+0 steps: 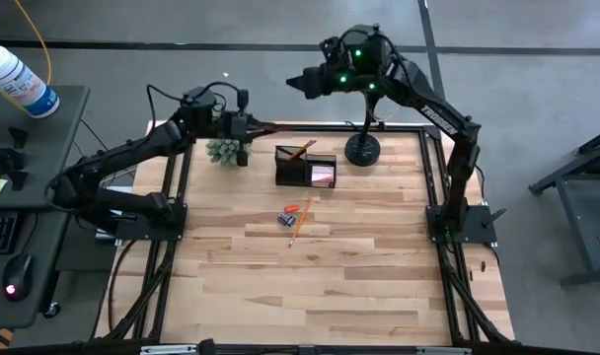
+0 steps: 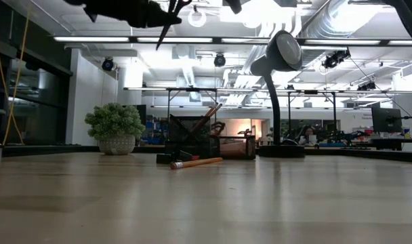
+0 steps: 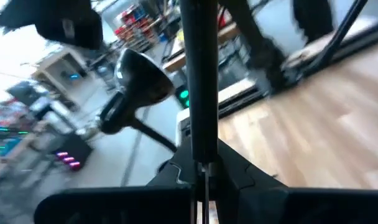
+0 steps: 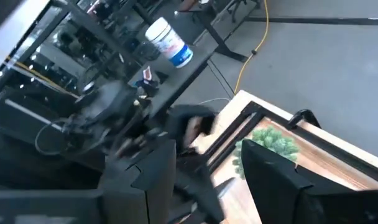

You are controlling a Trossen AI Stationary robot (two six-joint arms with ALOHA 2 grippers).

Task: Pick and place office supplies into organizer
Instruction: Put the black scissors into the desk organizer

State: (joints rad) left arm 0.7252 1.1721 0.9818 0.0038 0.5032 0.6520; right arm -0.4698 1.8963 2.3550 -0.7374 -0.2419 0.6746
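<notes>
Near the back edge of the wooden surface (image 1: 359,256), the left gripper (image 1: 249,126) holds a long dark implement (image 3: 198,81), probably a pen or marker, its long axis pointing toward the small black rectangular organizer (image 1: 305,165), where an orange pencil (image 1: 302,150) leans. Its jaws are closed on it. Remaining supplies (image 1: 292,217) lie loose in front. The right gripper (image 1: 298,83) hovers higher, jaws apart, holding nothing.

- My organizer (image 1: 305,166) stands at the table's (image 1: 379,286) far edge, between the plant (image 1: 227,151) on its left and the lamp (image 1: 362,148) on its right.
- Loose supplies (image 1: 293,218) lie just before the organizer.
- A pencil (image 1: 302,151) stands in its cup section.
</notes>
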